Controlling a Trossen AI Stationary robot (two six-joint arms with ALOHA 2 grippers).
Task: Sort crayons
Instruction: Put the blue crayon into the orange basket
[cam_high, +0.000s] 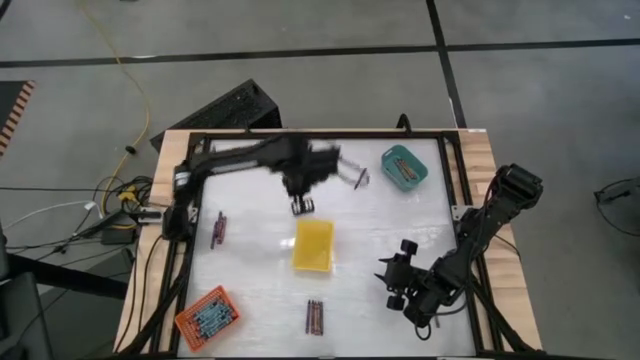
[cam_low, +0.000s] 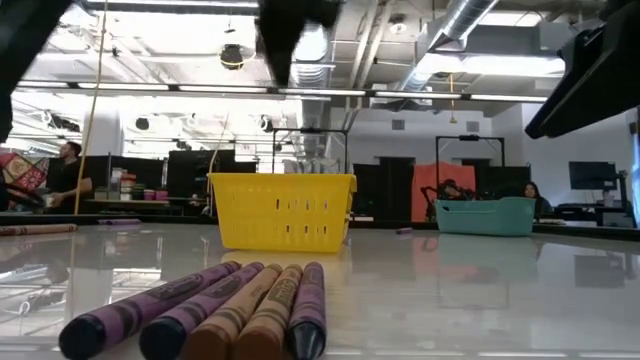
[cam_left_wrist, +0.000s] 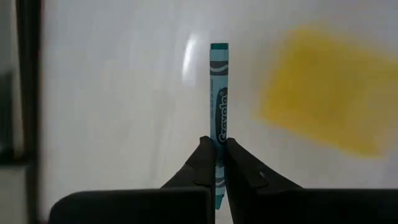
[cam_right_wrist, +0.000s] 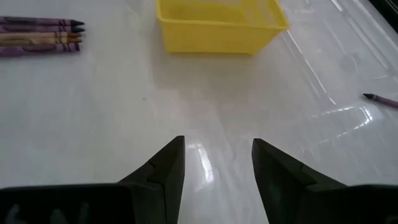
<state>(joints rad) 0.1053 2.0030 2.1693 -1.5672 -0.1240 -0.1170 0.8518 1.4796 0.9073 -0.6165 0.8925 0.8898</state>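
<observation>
A white table (cam_high: 250, 290) seen from above, with two dark robot arms.

At 7 o'clock, an orange tray (cam_high: 207, 317) sits in the near left corner, small sticks inside. At 9 o'clock, a short cluster of crayons (cam_high: 217, 229) lies near the left edge.

The left arm reaches from its base at the left edge, across the far side toward 12 o'clock, its forearm running level, wrist bent downward. The left gripper (cam_left_wrist: 216, 163) hangs above the table just beyond the yellow tray (cam_high: 313, 245), its fingers pinched tight on a teal crayon (cam_left_wrist: 218, 99), which sticks straight out past the fingertips.

The yellow tray stands at the table's centre. At 6 o'clock, a row of purple and brown crayons (cam_low: 215, 305) lies side by side, touching.

At 1 o'clock, a teal tray (cam_high: 404, 167) holds a few sticks.

The right arm is folded low at 4 o'clock, elbow back toward the right edge. The right gripper (cam_right_wrist: 217, 163) points toward the yellow tray, fingers spread apart, holding nothing. A lone purple crayon (cam_right_wrist: 381, 99) lies off to its side.
</observation>
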